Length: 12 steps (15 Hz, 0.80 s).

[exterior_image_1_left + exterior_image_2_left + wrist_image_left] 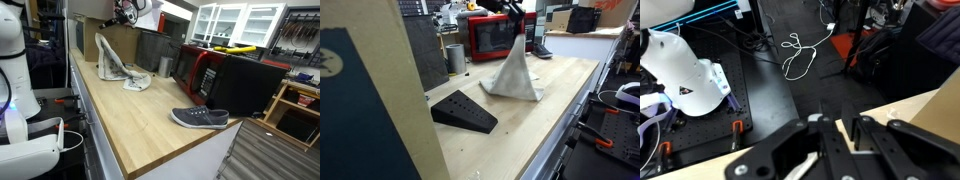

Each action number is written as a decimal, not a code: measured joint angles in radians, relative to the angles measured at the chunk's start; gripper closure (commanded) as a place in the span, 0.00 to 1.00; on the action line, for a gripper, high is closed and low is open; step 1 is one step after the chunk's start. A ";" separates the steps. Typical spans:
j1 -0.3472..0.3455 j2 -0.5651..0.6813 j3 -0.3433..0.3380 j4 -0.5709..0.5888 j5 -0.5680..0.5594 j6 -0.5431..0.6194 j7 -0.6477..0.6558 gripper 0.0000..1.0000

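Observation:
A pale grey cloth (515, 75) stands drawn up into a peak on the wooden counter (550, 110); it also shows in an exterior view (112, 62). My gripper (517, 28) is right above the peak and is letting go of the cloth's top, with the lower edges still resting on the counter. In the wrist view the black fingers (835, 138) are close together with a strip of pale cloth (803, 166) showing between and below them. The floor with cables lies beyond.
A grey shoe (200, 118) lies near the counter's end. A black wedge (465, 110) sits on the counter. A red microwave (490, 35) and a metal cup (455, 57) stand along the back. A white robot base (690, 85) stands on a black plate.

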 measured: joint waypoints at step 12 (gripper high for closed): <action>-0.087 0.071 -0.118 0.088 -0.081 0.300 -0.077 0.00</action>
